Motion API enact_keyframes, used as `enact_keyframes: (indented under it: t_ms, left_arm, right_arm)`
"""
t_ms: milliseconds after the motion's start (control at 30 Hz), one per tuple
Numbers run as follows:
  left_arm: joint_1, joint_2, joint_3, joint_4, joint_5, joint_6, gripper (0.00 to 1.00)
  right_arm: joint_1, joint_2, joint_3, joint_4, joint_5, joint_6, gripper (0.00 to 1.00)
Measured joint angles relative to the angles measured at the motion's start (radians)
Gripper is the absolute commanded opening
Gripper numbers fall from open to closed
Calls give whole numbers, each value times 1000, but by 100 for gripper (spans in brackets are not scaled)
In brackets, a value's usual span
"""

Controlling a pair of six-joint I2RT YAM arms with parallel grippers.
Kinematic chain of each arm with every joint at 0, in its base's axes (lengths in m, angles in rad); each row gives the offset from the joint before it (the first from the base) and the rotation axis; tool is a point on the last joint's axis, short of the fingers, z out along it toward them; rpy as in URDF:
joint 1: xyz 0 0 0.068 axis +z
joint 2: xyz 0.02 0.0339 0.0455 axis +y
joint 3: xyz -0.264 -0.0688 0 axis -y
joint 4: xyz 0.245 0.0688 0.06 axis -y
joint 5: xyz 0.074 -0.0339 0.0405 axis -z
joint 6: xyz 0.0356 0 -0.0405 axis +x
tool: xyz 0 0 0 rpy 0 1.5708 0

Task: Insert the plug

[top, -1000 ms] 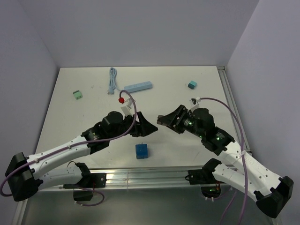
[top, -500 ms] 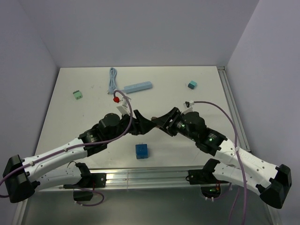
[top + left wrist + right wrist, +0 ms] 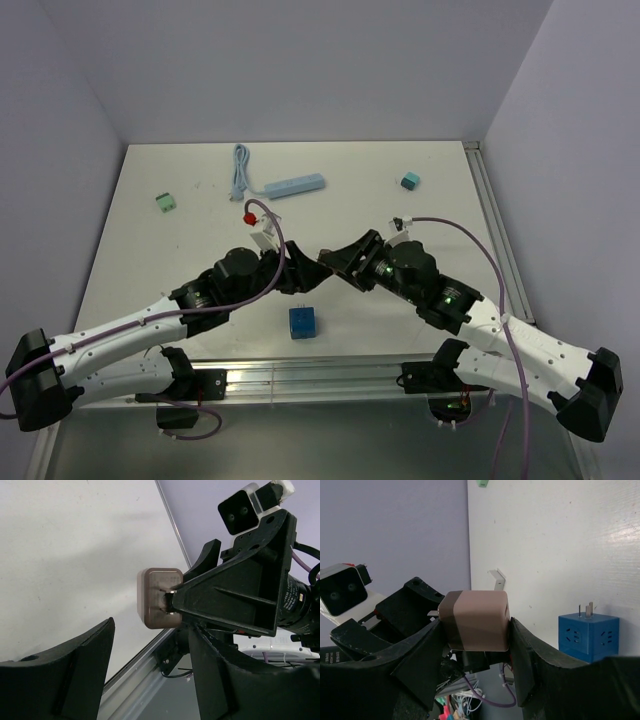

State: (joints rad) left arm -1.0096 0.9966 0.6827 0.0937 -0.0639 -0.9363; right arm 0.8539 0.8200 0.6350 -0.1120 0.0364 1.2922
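The plug (image 3: 476, 619) is a brown cube with metal prongs, and my right gripper (image 3: 475, 626) is shut on its two sides, holding it in the air above the table. The left wrist view shows the same plug (image 3: 156, 597) just beyond my left gripper (image 3: 151, 642), which is open with nothing between its fingers (image 3: 75, 667). From above, the left gripper (image 3: 300, 272) and the right gripper (image 3: 335, 258) meet tip to tip over the middle of the table. The blue socket cube (image 3: 303, 322) rests on the table just in front of them, its prongs up (image 3: 585, 635).
At the back of the white table (image 3: 450, 220) lie a light blue bar (image 3: 295, 185) and a coiled light blue cable (image 3: 239, 172). A green block (image 3: 166, 202) sits far left, a teal block (image 3: 410, 181) far right. A metal rail (image 3: 300, 375) runs along the near edge.
The right gripper has moved toward the left one and they now meet at the table's middle. The left jaws have narrowed a little round the approach to the plug. The right grip is unchanged.
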Motion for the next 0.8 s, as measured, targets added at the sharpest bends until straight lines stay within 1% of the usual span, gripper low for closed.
enact_keyframes:
  t_ms: [200,233,300,333,400,433,500,533,567,600,633,667,733,767,800]
  left_arm:
    - [-3,3,0,6,-15,0,63]
    - [-3,3,0,4,-18,0,58]
    - [-3,3,0,0,-20,3,51]
    - [-5,3,0,-4,-20,6,45]
    - [-8,3,0,-10,-22,11,39]
    - [-8,3,0,-19,-23,14,34]
    - [-8,2,0,-22,-26,18,27]
    - [-8,1,0,-24,-25,20,21]
    - [-8,0,0,-24,-25,23,16]
    - [-8,-2,0,-26,-26,26,12]
    - [-8,-4,-1,-28,-26,26,0]
    - [-9,-7,-3,-28,-26,27,0]
    - [-10,-18,-8,-32,-24,30,0]
    - [-11,-23,-10,-32,-23,31,0]
    - [-12,-28,-11,-31,-19,33,0]
  right_arm:
    - [15,16,0,17,-5,-1,25]
    - [17,20,1,19,-2,-2,26]
    - [26,32,1,23,8,-4,26]
    - [31,38,1,23,10,-5,27]
    - [40,46,1,24,16,-8,28]
    - [45,47,1,25,17,-9,29]
    - [51,47,1,25,23,-16,33]
    - [52,47,1,24,24,-19,34]
    - [53,47,1,24,24,-24,36]
    - [53,47,1,24,24,-27,39]
    - [54,47,1,24,23,-31,41]
    - [55,46,1,24,21,-34,43]
    - [60,46,5,21,17,-45,55]
    - [61,46,10,15,15,-52,64]
    - [62,46,21,0,13,-59,75]
